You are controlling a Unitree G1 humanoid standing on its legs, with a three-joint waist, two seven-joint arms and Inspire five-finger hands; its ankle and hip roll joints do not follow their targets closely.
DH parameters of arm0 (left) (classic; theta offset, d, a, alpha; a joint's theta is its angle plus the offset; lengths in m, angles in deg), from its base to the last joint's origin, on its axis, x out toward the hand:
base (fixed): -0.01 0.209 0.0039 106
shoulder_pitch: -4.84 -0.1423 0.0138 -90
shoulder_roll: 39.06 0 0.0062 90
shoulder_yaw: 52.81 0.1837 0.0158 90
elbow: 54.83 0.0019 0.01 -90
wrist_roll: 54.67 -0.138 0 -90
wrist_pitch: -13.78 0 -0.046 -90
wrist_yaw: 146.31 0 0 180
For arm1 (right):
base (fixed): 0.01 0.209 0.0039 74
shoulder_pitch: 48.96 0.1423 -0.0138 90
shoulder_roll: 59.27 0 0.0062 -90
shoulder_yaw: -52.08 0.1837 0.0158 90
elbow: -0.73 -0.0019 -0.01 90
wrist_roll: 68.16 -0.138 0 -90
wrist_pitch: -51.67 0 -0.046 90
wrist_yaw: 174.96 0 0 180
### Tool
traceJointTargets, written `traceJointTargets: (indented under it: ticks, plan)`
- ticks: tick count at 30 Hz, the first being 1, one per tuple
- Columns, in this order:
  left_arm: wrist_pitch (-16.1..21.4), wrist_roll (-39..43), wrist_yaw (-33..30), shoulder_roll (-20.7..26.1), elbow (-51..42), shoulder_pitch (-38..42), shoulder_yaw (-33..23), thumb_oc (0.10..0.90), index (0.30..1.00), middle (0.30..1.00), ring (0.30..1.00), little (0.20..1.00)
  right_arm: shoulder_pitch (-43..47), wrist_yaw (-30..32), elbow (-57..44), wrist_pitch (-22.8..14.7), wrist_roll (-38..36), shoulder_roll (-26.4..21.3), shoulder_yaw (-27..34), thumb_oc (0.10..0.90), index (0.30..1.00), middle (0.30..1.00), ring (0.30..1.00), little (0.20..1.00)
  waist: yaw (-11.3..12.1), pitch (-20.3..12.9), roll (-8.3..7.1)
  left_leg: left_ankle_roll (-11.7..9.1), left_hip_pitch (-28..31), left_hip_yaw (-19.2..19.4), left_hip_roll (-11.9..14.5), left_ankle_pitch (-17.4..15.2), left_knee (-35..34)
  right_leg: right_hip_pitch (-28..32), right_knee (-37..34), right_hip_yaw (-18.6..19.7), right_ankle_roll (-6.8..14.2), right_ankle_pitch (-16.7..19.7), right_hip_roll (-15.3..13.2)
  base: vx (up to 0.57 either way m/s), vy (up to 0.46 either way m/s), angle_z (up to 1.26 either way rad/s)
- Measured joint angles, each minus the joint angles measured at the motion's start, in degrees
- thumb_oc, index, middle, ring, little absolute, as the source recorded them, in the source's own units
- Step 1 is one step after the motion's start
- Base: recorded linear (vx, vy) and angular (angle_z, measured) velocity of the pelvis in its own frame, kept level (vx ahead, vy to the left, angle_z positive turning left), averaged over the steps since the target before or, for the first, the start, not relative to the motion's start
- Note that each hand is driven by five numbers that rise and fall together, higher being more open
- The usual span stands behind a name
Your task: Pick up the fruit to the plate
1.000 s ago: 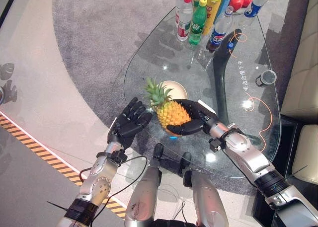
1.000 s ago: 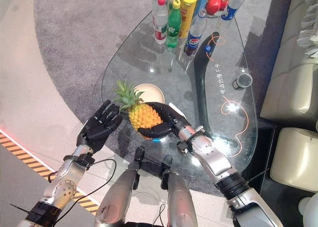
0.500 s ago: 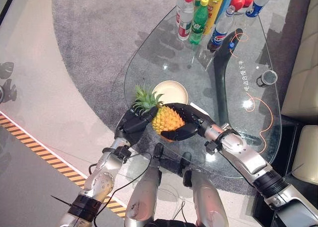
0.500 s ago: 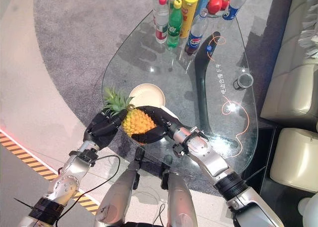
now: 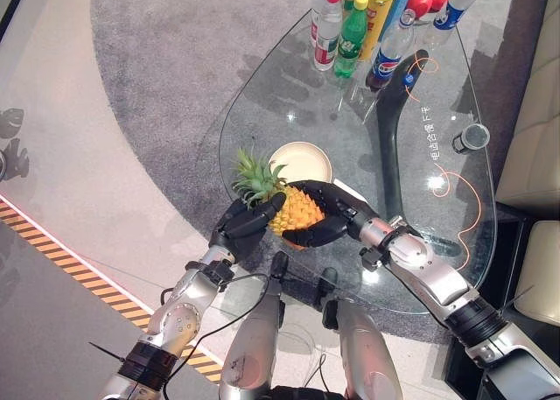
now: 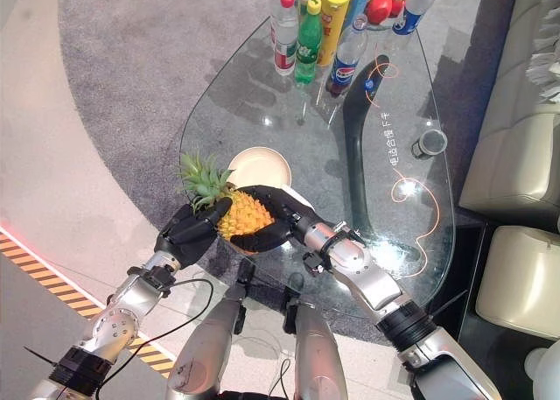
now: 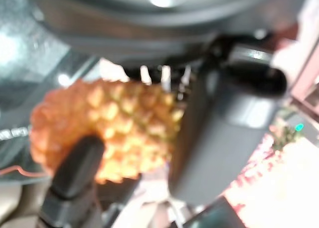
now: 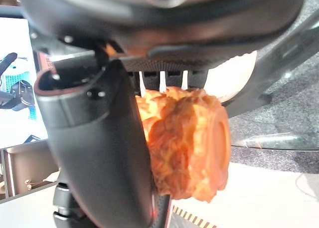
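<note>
Both hands are on the pineapple (image 5: 293,211) right now. My right hand (image 5: 328,216) is curled around the fruit's body from the far and right side; the right wrist view shows the thumb wrapped across the orange skin, so that grip is closed on it. My left hand (image 5: 245,227) has its fingers bent over the crown end, where the green leaves meet the body, and the left wrist view shows a dark finger pressed on the rind. I read that as touching, not gripping yet.

The pineapple is held over the near edge of the glass table (image 5: 289,85), lying on its side with the leaves pointing toward my left. The cream plate (image 5: 302,159) sits just beyond the fruit on the glass, empty as far as I can see, partly covered by the leaves and my right hand. I cannot tell whether the fruit's underside touches the table.

Progress call: pick-up looks done, placement not yet. What's left is closing my left hand on the fruit, letting go with my right, and setting it down on the plate.

A cluster of bottles (image 5: 350,32) and a yellow canister (image 5: 376,10) stand at the far end, well apart. A small dark cup (image 5: 471,137) stands near the table's right edge.
</note>
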Motion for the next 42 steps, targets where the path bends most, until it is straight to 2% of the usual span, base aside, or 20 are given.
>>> traceJointTargets:
  ticks: [14, 19, 20, 21, 22, 24, 42]
  plan:
    - [8.5, 2.4, -1.1, -0.3, -0.7, -1.4, 1.4, 0.8, 0.9, 0.9, 0.9, 0.9, 2.4, -4.0, -0.9, 2.2, 2.0, -0.3, -1.3, 0.1, 0.3, 0.3, 0.3, 0.2, 0.2, 0.0, 0.0, 0.0, 0.2, -0.7, 0.0, 0.6, -1.2, 0.2, -0.7, -0.3, 0.0, 0.1, 0.1, 0.0, -0.002, 0.0]
    - [11.1, 4.4, -1.2, -2.4, -1.1, -1.5, 0.7, 0.8, 0.9, 0.9, 0.9, 0.9, 2.7, -5.1, -0.9, 2.2, 2.2, 0.0, -1.2, 0.1, 0.3, 0.3, 0.3, 0.2, 0.2, 0.0, -0.01, 0.0, 0.4, -0.8, 0.0, 0.6, -1.2, 0.4, -0.8, -0.3, 0.0, 0.1, 0.1, 0.0, -0.022, 0.0]
    - [11.1, 4.4, -1.2, -2.6, -1.1, -1.5, 0.6, 0.718, 0.829, 0.829, 0.829, 0.818, 2.7, -5.1, -0.9, 2.2, 2.2, 0.0, -1.2, 0.1, 0.3, 0.3, 0.3, 0.2, 0.2, 0.0, -0.01, 0.0, 0.4, -0.8, 0.0, 0.6, -1.2, 0.4, -0.8, -0.3, 0.0, 0.1, 0.1, 0.0, 0.0, 0.0]
    - [11.1, 4.4, -1.2, -2.9, -1.1, -1.6, 0.5, 0.454, 0.604, 0.604, 0.604, 0.554, 2.7, -5.1, -0.9, 2.2, 2.2, 0.0, -1.2, 0.1, 0.3, 0.3, 0.3, 0.2, 0.2, 0.0, -0.03, 0.0, 0.6, -0.8, 0.0, 0.6, -1.2, 0.6, -0.9, -0.4, 0.0, 0.1, 0.1, 0.0, 0.0, 0.0]
    - [11.1, 4.4, -1.2, -3.1, -1.1, -1.7, 0.4, 0.388, 0.547, 0.547, 0.547, 0.488, 2.7, -5.1, -0.9, 2.2, 2.2, 0.0, -1.2, 0.1, 0.3, 0.3, 0.3, 0.2, 0.2, 0.0, -0.04, 0.0, 0.7, -0.8, 0.0, 0.6, -1.2, 0.7, -0.9, -0.4, 0.0, 0.1, 0.1, 0.0, 0.0, 0.0]
    - [11.0, 4.4, -1.1, -3.8, -1.1, -1.8, -0.2, 0.1, 0.3, 0.3, 0.3, 0.2, 2.7, -5.1, -1.0, 2.2, 2.2, 0.1, -1.2, 0.1, 0.3, 0.3, 0.3, 0.2, 0.2, 0.0, -0.08, 0.0, 1.0, -0.8, 0.0, 0.6, -1.2, 1.0, -0.9, -0.4, 0.0, 0.1, 0.1, 0.0, 0.0, 0.0]
    - [10.8, 6.3, -1.0, -3.9, -0.8, -2.2, -2.4, 0.1, 0.3, 0.3, 0.3, 0.2, 2.6, -5.5, -1.6, 2.2, 2.4, 2.0, -2.5, 0.1, 0.3, 0.3, 0.3, 0.2, 0.1, 0.0, -0.6, 0.0, 1.8, -0.8, -0.1, 0.6, -1.1, 1.7, -0.8, -0.2, 0.1, 0.1, 0.1, 0.0, 0.0, 0.0]
